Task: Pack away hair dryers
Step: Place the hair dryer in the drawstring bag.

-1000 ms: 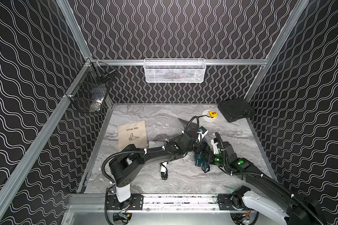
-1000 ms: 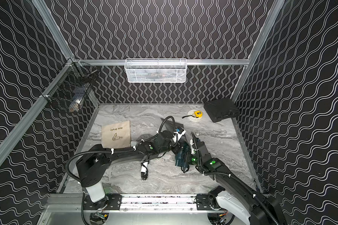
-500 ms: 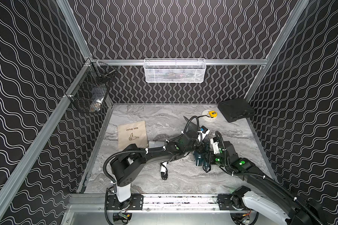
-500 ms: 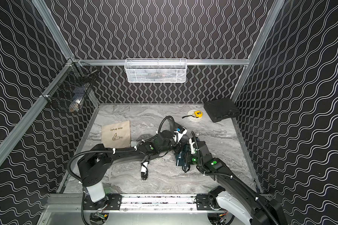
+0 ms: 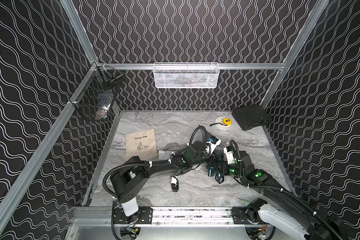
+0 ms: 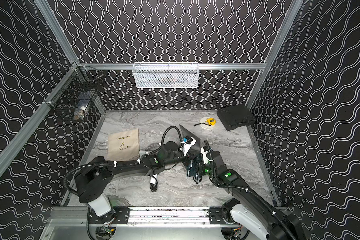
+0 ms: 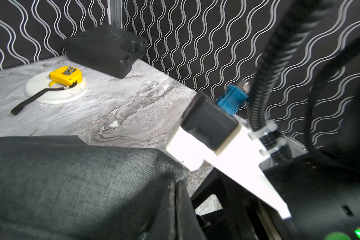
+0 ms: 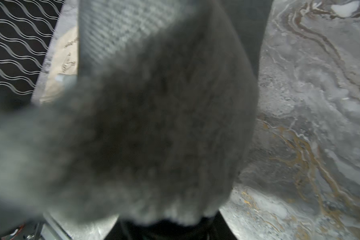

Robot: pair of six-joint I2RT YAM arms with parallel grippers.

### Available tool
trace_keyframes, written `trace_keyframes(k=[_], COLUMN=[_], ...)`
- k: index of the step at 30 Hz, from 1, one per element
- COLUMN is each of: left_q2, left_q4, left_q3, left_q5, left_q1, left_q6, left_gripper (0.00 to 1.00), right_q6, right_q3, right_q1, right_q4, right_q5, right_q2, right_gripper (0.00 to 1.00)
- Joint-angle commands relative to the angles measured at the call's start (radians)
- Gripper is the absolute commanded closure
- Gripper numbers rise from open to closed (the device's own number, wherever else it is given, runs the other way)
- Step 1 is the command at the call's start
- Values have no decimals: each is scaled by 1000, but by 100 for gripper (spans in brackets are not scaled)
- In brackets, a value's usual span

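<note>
Nearest me, the white dryer's plug (image 5: 173,184) trails from under the left arm. Mid-frame the teal dryer (image 5: 212,170) lies lengthwise near-to-far, just below the raised dark grey bag (image 6: 189,133) and nearest the right gripper (image 5: 221,166), whose fingers I can't make out. The left gripper (image 5: 212,158) is closed, seemingly pinching that bag. Two dryers, and two bags counting the beige bag (image 5: 140,143). One tape measure (image 5: 223,122) sits farthest back.

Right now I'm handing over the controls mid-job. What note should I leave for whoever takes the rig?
Left gripper: shut, seemingly pinching the dark grey bag at its rim; bag raised.
Right gripper: by the teal hair dryer, next to that bag; fingers hidden by fabric, grip unclear.
White hair dryer: beside the beige bag, half hidden under the left arm.
Done: neither dryer visibly bagged.
Left: teal dryer into the grey bag, white one into the beige bag.
</note>
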State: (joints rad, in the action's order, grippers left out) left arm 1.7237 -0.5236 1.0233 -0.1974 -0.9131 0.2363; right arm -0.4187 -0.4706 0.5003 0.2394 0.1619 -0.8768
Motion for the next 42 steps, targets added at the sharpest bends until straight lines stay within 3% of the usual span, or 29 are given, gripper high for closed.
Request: trace_keyframes(k=[1,12,34,42], left_q2=[-21,-81,-129,-105], left_q4=[-116,-172,-136,-156], left_q3=[-28,-129,-257,-274], left_q5=[-52,-47,-11,-35], left_q1=[0,0,0,0], left_q6=[26,35,37,85], left_gripper=[100,100,100,100], right_q6=[-1,-56,-407,-565], right_q3=[31,72,183,251], right_q1=[-29,-272,-496,-523], right_q4=[-132,-137,-449,-644], right_q5=[82,344,564,553], right_q2=[52,145,102,22], right_gripper=[100,100,100,100])
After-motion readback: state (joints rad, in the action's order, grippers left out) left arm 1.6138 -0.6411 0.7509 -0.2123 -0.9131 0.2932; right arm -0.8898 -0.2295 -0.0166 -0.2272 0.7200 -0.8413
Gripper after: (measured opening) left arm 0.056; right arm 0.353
